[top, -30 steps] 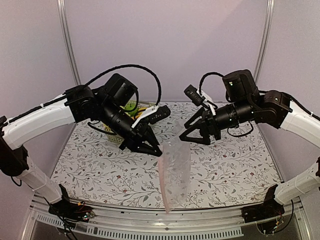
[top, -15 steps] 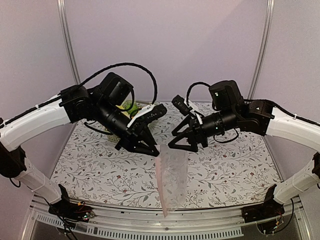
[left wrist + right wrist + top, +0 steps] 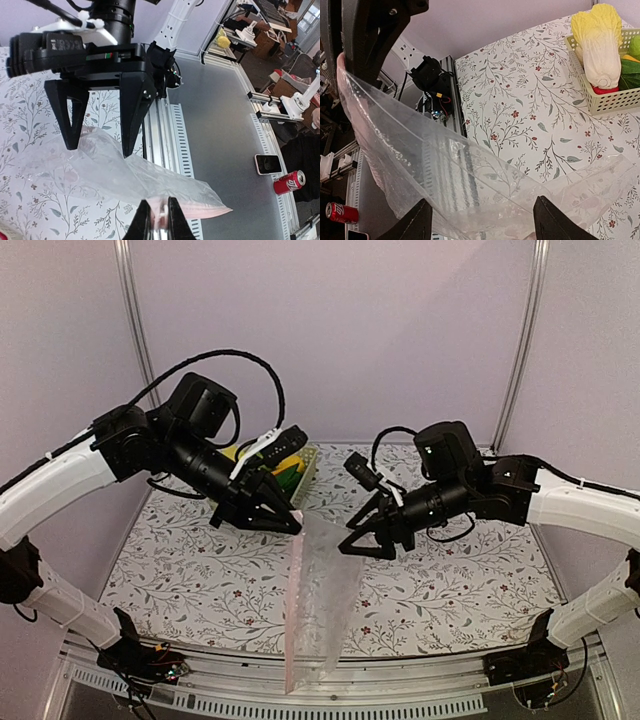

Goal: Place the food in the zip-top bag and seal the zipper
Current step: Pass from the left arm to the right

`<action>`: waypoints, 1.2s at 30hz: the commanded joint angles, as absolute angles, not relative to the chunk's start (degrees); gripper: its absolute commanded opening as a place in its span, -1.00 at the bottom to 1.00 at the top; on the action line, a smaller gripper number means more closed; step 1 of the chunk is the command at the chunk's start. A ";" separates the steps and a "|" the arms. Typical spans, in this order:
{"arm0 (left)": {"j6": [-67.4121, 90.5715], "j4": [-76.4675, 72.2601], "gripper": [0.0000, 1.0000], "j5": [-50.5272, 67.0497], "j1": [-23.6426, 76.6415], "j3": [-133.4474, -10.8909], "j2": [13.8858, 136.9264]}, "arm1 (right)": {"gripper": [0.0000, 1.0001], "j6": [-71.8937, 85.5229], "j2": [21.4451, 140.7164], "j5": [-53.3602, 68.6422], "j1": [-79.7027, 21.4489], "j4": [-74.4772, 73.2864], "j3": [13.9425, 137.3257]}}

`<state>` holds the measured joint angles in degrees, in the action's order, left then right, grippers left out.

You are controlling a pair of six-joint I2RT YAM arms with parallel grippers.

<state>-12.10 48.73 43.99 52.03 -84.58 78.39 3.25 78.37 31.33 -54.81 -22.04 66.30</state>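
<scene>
bag [image 3: 320, 600]: clear, crinkled, empty; hangs in the air between the two arms, lower end trailing toward the near edge of the table [image 3: 450, 580]

zipper [image 3: 197, 209]: pinkish strip along the mouth edge; slider not made out

left gripper [image 3: 157, 220]: pressed together, pinching the bag at its zip edge and bearing its weight

right gripper [image 3: 352, 546]: spread, a finger on each side of the film near the mouth; holds nothing

food: all in the basket [image 3: 610, 102] at the far left of the table, well apart from the bag; cabbage [image 3: 597, 42] on top, a red piece and green items beside it

stage (judged): mouth not yet opened, nothing loaded

hazards (judged):
- right fingers may close on both walls at once, so the mouth stays flat
- a sideways pull could draw the slick film out of the left pinch, and the bag would drop past the table edge
- with both grippers on the bag, none is free to fetch food
</scene>
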 commanded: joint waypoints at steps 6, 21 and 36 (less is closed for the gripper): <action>-12.48 48.63 -1.00 49.44 51.93 -84.47 80.89 | 0.56 4.33 73.11 30.72 -55.11 -23.07 69.15; -12.67 49.11 -1.00 52.81 52.47 -84.46 81.89 | 0.54 0.62 82.33 35.70 -57.27 -24.10 78.55; -13.06 49.14 -1.00 52.98 52.47 -84.46 82.36 | -0.19 2.86 84.22 40.97 -59.15 -20.98 77.62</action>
<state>-12.25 48.77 52.31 52.23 -84.53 81.78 2.44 83.35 39.70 -58.43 -21.41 76.99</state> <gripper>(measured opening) 0.070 0.434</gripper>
